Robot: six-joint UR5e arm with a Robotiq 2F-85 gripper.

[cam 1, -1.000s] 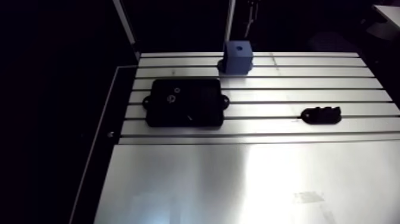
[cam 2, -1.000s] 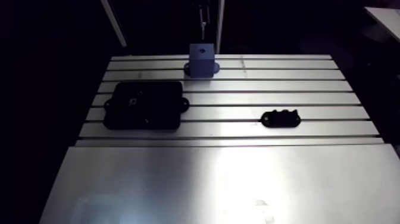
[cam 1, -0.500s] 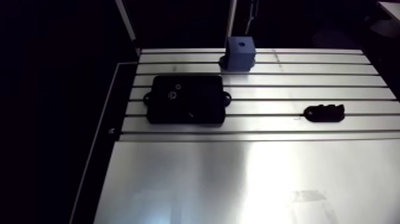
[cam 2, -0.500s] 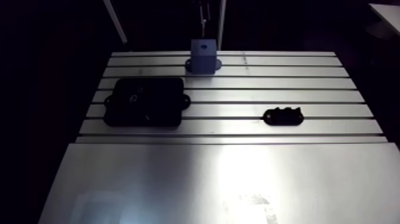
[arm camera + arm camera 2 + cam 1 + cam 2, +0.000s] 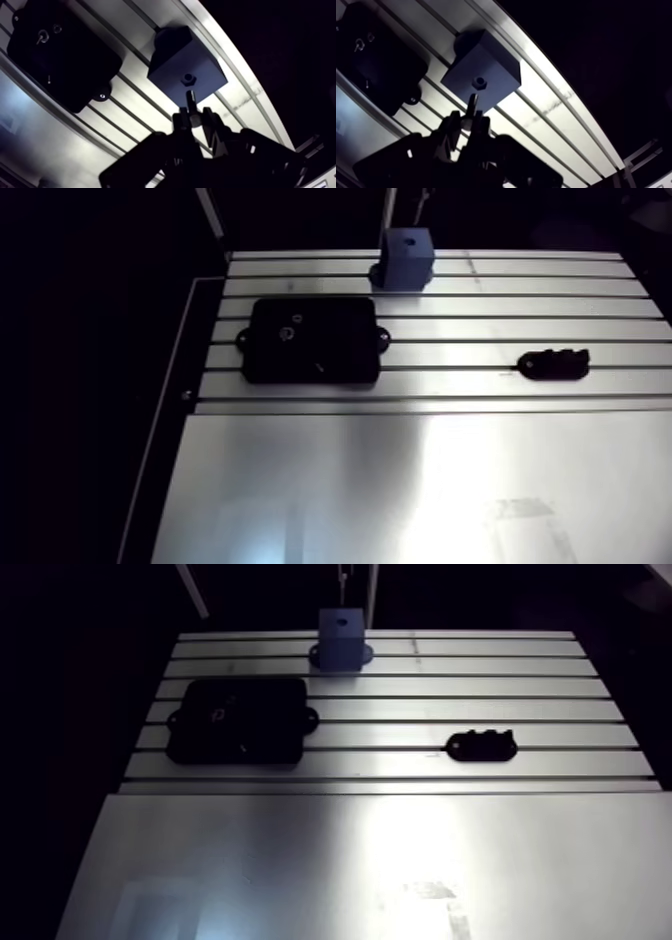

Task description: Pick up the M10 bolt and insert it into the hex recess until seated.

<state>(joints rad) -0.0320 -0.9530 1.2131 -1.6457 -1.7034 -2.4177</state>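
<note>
Arm view
- Slotted aluminium table [image 5: 420, 488]: grooved rear half, smooth sheet at the front
- Blue block [image 5: 405, 260]: upright on the rearmost slats, one dark hole in its top face
- Black plate [image 5: 312, 340]: flat, a lug at each end, small fittings on its top; in front of the block and off to one side
- Small black fixture [image 5: 555, 364]: low and lumpy, lies well apart from the plate on the far side of the table; shown in this view only

Wrist view
- Gripper [image 5: 196, 119]: jaws nearly together, clamped on the M10 bolt [image 5: 190, 102]; shown in this view only
- M10 bolt: shank sticks out ahead of the fingertips, tip aimed at the hex recess [image 5: 188, 80] and just short of it; whether it touches cannot be told
- Hex recess: centred in the block's top face, six-sided outline legible here, a mere dot in the arm view
- Black plate: beside the block, apart from it
</note>
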